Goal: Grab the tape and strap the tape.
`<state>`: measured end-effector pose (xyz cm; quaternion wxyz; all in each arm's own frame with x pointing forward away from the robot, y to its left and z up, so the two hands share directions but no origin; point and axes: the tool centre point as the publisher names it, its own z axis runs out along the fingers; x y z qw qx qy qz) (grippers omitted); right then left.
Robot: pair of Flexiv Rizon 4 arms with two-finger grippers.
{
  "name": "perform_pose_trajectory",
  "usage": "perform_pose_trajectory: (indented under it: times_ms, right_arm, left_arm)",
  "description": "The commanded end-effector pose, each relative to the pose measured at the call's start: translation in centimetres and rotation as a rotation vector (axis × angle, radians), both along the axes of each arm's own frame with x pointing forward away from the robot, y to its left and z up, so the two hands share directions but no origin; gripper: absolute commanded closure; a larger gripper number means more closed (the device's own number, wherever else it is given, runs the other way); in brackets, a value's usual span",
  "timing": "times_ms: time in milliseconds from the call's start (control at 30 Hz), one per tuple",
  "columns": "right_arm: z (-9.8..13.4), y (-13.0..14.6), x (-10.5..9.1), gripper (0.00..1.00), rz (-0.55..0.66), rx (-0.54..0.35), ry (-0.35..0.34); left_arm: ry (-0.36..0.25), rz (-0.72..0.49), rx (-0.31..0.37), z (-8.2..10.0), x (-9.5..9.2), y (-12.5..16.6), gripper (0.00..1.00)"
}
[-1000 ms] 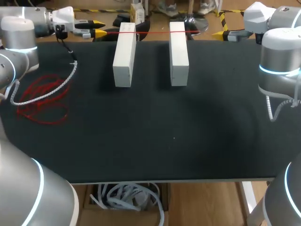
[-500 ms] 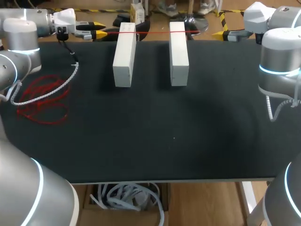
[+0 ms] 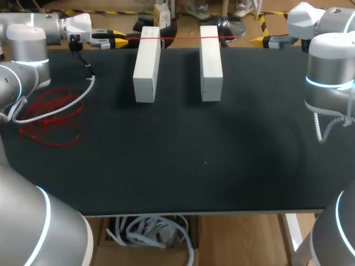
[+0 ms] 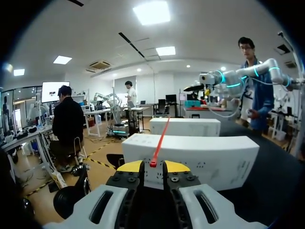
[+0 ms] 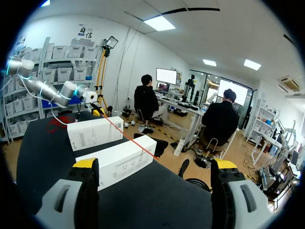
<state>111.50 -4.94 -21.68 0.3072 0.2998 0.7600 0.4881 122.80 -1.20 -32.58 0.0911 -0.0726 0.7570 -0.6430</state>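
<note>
Nudged slightly at upper left, my left gripper (image 4: 153, 166) is closing on the red tape (image 3: 180, 38); right gripper (image 5: 155, 163) gapes empty. Light, limp: hold its ends.

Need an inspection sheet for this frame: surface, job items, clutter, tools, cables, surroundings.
Surface: black table.
Job's things: red tape runs across the far ends of the left block and right block.
Clutter: loose red heap on the table's left.
Tools: left tool closing on the tape's end; right tool open, holding nothing.
Cables: white braided cable lies over the heap.
Surroundings: people, desks and shelves.
</note>
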Motion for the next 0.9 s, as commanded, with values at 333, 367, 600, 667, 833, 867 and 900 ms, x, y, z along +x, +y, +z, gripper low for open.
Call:
perform_pose_trajectory:
  times_ms: [333,367,600,667,833,867,900]
  right_arm:
    - [0.01,-0.03,-0.02,0.00,0.001,0.000,0.001]
    - [0.01,-0.03,-0.02,0.00,0.001,0.000,0.001]
    - [0.01,-0.03,-0.02,0.00,0.001,0.000,0.001]
    - [0.01,-0.03,-0.02,0.00,0.001,0.000,0.001]
    - [0.01,-0.03,-0.02,0.00,0.001,0.000,0.001]
    - [0.01,-0.03,-0.02,0.00,0.001,0.000,0.001]
    - [0.01,-0.03,-0.02,0.00,0.001,0.000,0.001]
  left_arm:
    - [0.112,-0.659,-0.008,-0.63,0.46,0.22,0.84]
    - [0.111,-0.658,-0.009,-0.63,0.45,0.22,0.83]
    - [0.099,-0.660,-0.014,-0.40,0.46,-0.02,0.84]
    - [0.096,-0.661,-0.015,-0.33,0.45,-0.07,0.85]
    - [0.087,-0.661,-0.020,-0.18,0.30,-0.16,0.87]
    - [0.087,-0.662,-0.020,-0.17,0.26,-0.17,0.89]
    - [0.087,-0.661,-0.021,-0.17,0.24,-0.17,0.89]
